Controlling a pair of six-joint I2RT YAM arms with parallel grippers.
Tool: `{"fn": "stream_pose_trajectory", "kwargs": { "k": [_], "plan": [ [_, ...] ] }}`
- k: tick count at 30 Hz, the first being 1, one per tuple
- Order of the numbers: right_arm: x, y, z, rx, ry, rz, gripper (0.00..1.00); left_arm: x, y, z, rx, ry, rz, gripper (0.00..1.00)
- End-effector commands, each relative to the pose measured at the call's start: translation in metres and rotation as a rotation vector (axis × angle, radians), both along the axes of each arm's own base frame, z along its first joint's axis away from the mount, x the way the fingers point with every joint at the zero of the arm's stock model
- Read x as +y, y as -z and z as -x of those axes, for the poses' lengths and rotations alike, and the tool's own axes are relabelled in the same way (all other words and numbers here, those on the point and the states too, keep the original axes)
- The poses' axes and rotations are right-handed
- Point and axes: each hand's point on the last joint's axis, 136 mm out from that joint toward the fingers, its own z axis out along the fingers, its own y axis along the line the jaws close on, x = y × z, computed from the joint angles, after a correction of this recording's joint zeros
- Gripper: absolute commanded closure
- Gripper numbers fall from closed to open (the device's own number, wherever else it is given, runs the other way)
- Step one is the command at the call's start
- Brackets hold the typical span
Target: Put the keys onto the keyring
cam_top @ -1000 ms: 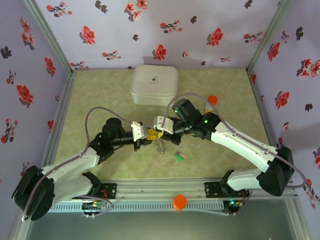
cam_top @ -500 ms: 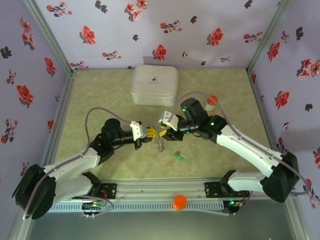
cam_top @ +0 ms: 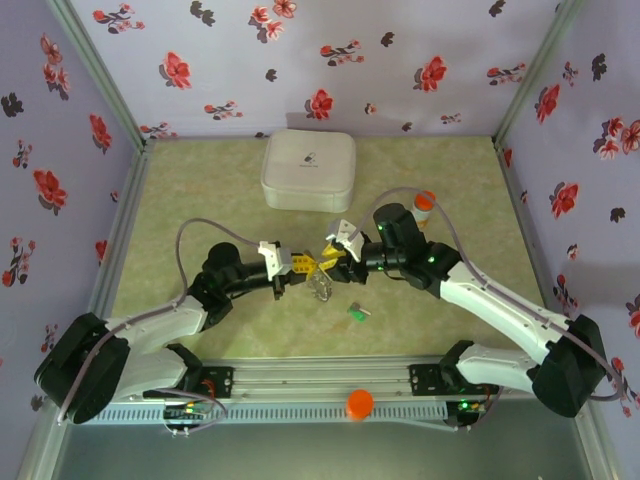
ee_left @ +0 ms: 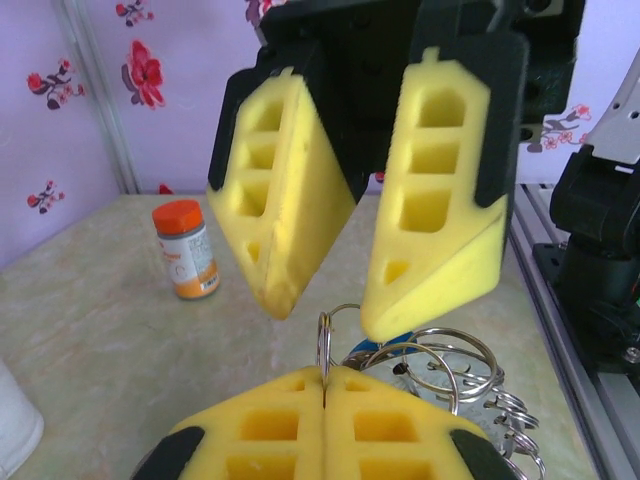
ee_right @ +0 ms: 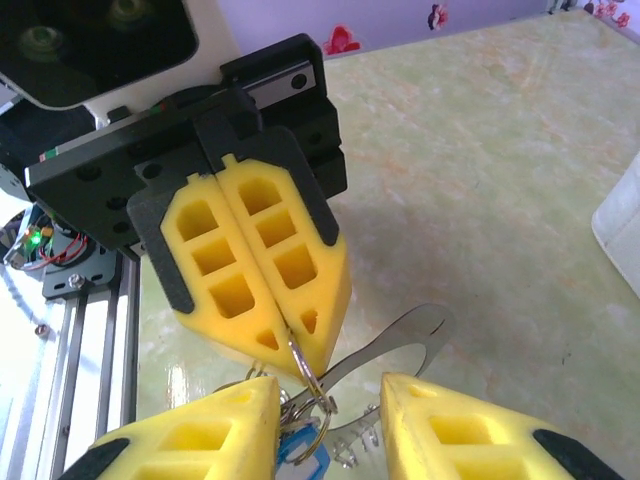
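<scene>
Keyring [ee_left: 450, 370]: a bunch of silver rings. One thin ring is pinched edge-on in the left gripper [ee_left: 324, 380], pads tight together, held above the table [cam_top: 200, 190] at mid-front. Blue key [ee_right: 300, 455] sits in the bunch. Right gripper [ee_right: 330, 400] faces the left one, pads apart either side of the bunch. Green key [cam_top: 357, 312] lies on the table, near the bunch. Bottle [ee_left: 186, 248] and white case [cam_top: 307, 170] sit further back.

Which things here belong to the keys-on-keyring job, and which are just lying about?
Job: keyring, pinched in the shut left hand; blue-headed key by the rings; green-headed key on the table.
Lying about: white case; orange-capped bottle.
</scene>
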Motion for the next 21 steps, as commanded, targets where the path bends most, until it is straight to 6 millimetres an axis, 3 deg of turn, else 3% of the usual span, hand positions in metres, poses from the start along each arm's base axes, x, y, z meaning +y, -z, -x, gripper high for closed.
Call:
{"fn": "stream_pose_trajectory", "kwargs": {
  "k": [1, 8, 11, 12, 14, 21],
  "plan": [
    [0.005, -0.006, -0.002, 0.012, -0.003, -0.036, 0.69, -0.001, -0.016, 0.006, -0.033, 0.034, 0.060, 1.00],
    [0.007, -0.002, 0.001, 0.031, -0.033, -0.034, 0.83, -0.002, -0.017, 0.006, -0.033, 0.036, 0.070, 1.00],
    [0.008, -0.004, 0.002, 0.029, -0.037, -0.040, 0.98, -0.002, -0.017, 0.005, -0.030, 0.034, 0.073, 1.00],
    [0.008, -0.005, 0.001, 0.022, -0.035, -0.042, 1.00, -0.002, -0.017, 0.004, -0.028, 0.026, 0.072, 0.89],
    [0.007, -0.009, 0.000, 0.008, -0.028, -0.043, 1.00, 0.000, -0.015, 0.001, -0.026, 0.006, 0.064, 0.83],
    [-0.001, -0.002, 0.003, -0.061, -0.031, 0.108, 1.00, 0.003, 0.000, 0.000, -0.035, -0.010, -0.082, 0.82]
  ]
}}
